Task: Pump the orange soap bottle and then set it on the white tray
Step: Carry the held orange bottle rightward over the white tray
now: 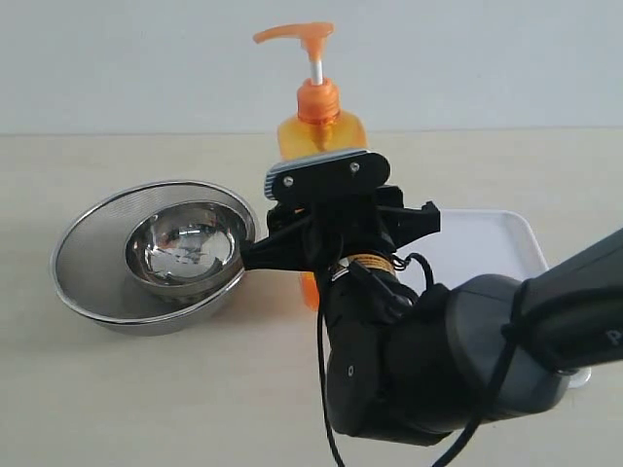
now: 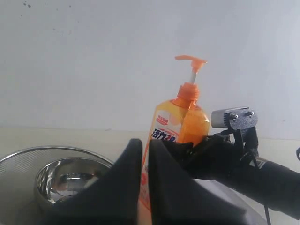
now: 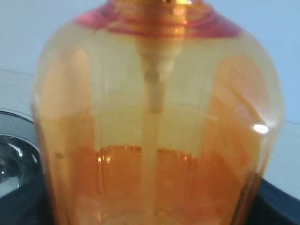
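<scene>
Our big right arm (image 1: 467, 350) comes in from the near right. Its right gripper (image 1: 331, 219) has its jaws wide around the fat middle of the orange soap bottle (image 1: 321, 131), and they look like they are holding it. The bottle is in the middle of the table (image 1: 97, 389), with the steel bowl (image 1: 185, 248) on its left and the white tray (image 1: 496, 243) on its right. It is not on the tray yet.

The pump head (image 1: 297, 37) is up, and we think carrying the bottle to the white tray comes next. We should keep the bottle straight and steady. Then we set the bottle on the tray with the right gripper and let go, keeping away the left gripper (image 2: 143, 154), whose jaws are shut tight.

Our arm hides a big part of the tray. It also hides most of the bottle's bottom, so we cannot tell if the bottle rests on the table. The right fingertips are hidden too.
</scene>
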Controlling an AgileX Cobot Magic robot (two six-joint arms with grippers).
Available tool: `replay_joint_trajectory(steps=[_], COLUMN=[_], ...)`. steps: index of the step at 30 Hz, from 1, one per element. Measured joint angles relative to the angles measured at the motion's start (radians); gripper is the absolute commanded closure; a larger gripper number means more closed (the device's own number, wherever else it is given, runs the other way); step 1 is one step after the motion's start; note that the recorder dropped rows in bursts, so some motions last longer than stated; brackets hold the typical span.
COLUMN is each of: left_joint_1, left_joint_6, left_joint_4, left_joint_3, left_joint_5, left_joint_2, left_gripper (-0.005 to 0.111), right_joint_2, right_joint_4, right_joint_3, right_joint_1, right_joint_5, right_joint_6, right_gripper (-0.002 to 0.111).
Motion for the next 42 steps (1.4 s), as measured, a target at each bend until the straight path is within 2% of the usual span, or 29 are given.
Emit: replay_joint_trajectory(steps=[13, 25, 31, 37, 42], left_joint_1=[0.0, 0.0, 0.0, 0.0, 0.0], left_joint_6=[0.0, 0.0, 0.0, 0.0, 0.0], left_joint_4=[0.0, 0.0, 0.0, 0.0, 0.0], left_joint_3=[0.0, 0.0, 0.0, 0.0, 0.0], left_joint_5=[0.002, 0.002, 0.002, 0.002, 0.002], left_joint_2=[0.0, 0.0, 0.0, 0.0, 0.0], left_gripper=[0.102, 0.102, 0.102, 0.102, 0.102], right_joint_2=[-0.082, -0.114, -0.133, -0.188, -0.203], right_joint_4=[0.057, 0.092, 0.064, 0.007, -0.039], right_joint_3=[0.002, 0.014, 0.096, 0.189, 0.224], right_joint_1=[-0.002, -0.119, -0.154, -0.238, -0.255], right_joint_5=[-0.008, -0.019, -0.011, -0.011, -0.016], right_joint_6=[-0.04, -0.075, -0.016, 0.04, 0.076], right_gripper=[0.108, 0.108, 0.108, 0.108, 0.108])
